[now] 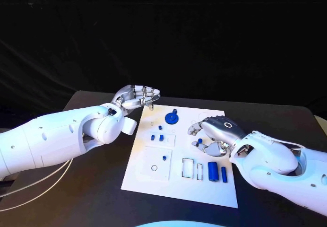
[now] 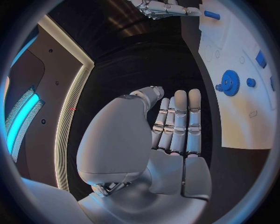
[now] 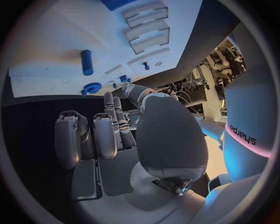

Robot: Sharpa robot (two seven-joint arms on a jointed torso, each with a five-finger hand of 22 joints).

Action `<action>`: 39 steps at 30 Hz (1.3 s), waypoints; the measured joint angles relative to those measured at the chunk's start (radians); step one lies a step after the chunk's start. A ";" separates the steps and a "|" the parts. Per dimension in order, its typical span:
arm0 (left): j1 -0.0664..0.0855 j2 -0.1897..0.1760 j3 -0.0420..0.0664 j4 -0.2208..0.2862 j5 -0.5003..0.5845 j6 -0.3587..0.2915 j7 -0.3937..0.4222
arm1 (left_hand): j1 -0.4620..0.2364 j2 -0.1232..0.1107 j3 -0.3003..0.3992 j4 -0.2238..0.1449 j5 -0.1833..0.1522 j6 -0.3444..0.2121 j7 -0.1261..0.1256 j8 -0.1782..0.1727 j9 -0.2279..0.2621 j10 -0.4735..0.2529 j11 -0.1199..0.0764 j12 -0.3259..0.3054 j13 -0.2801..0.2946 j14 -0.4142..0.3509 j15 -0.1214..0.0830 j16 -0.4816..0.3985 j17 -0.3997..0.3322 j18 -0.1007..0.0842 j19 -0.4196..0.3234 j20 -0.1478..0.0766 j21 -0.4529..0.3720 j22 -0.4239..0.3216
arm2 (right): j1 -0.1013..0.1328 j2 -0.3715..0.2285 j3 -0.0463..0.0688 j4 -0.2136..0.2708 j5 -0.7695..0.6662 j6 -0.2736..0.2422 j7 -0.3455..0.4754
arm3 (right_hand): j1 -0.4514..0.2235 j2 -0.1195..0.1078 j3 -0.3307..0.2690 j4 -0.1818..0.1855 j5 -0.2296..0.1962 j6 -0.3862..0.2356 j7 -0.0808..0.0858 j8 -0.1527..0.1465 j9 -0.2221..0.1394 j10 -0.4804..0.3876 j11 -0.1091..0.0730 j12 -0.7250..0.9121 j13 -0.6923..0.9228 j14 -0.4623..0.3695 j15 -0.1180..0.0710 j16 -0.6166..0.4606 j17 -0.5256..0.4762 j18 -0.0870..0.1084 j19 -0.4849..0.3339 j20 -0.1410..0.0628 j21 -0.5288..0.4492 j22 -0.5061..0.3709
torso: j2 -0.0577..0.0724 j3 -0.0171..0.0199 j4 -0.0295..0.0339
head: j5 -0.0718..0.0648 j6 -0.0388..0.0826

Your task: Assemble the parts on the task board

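Note:
The white task board (image 1: 178, 182) lies in the middle of the black table. On it are a blue gear (image 1: 172, 118), small blue pegs (image 1: 160, 126) and two blue cylinders (image 1: 212, 170). My left hand (image 1: 136, 98) hovers off the board's far left corner, fingers side by side (image 2: 178, 121), holding nothing. My right hand (image 1: 214, 135) hangs over the board's right side, its fingertips close to a small blue part (image 1: 198, 141). In the right wrist view the thumb and two fingers (image 3: 116, 109) reach toward the small blue pegs (image 3: 124, 78), with nothing between them. The gear (image 3: 91, 87) and a cylinder (image 3: 87, 62) lie beyond.
Rectangular recesses (image 1: 188, 168) and a round hole (image 1: 154, 167) mark the board's near half. Bare black table (image 1: 89, 189) lies left of the board. The left wrist view shows the gear (image 2: 230, 83) and my right hand (image 2: 166, 7) farther off.

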 measured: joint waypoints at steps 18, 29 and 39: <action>0.000 -0.001 -0.001 0.000 0.000 0.001 -0.001 | 0.000 0.000 0.000 0.000 0.000 0.000 0.000 0.000 0.000 0.000 0.000 0.004 -0.001 0.000 0.000 0.000 -0.001 0.000 -0.004 -0.004 0.000 0.001 | 0.019 -0.020 -0.004 -0.062 0.026 0.156 -0.002 | 0.033 0.022 -0.128 0.040 0.008 -0.013 -0.013 -0.019 -0.011 -0.041 0.000 0.021 -0.023 0.000 0.000 -0.006 -0.014 0.016 0.000 0.000 -0.031 0.000 | 0.002 -0.0013 0.0035 | -0.015 0.005; 0.000 -0.003 -0.001 0.000 0.000 0.001 -0.001 | 0.000 0.000 0.000 0.000 0.000 0.000 0.000 0.000 0.000 0.000 0.000 0.004 -0.001 0.000 0.000 0.000 -0.002 0.000 -0.004 -0.004 0.000 0.001 | 0.009 0.016 -0.006 -0.092 0.028 0.169 -0.001 | 0.055 0.043 -0.101 0.059 0.008 -0.002 -0.016 -0.019 -0.013 0.003 -0.011 0.043 -0.032 0.000 0.000 0.000 0.000 0.016 0.000 0.000 0.005 0.000 | 0.002 -0.0017 0.0042 | -0.013 0.004; 0.000 -0.004 -0.001 0.001 0.000 0.001 -0.001 | 0.000 0.000 0.000 0.000 0.000 0.000 0.000 0.000 0.000 0.000 0.000 0.004 -0.001 0.000 0.000 0.000 -0.002 0.000 -0.004 -0.004 0.000 0.001 | 0.003 0.037 -0.007 -0.109 0.030 0.168 -0.001 | 0.064 0.052 -0.061 0.062 0.008 0.029 -0.020 -0.015 -0.011 0.069 -0.023 0.054 -0.036 -0.001 -0.007 0.000 0.003 0.016 0.001 -0.007 0.040 0.000 | 0.002 -0.0012 0.0034 | -0.013 0.001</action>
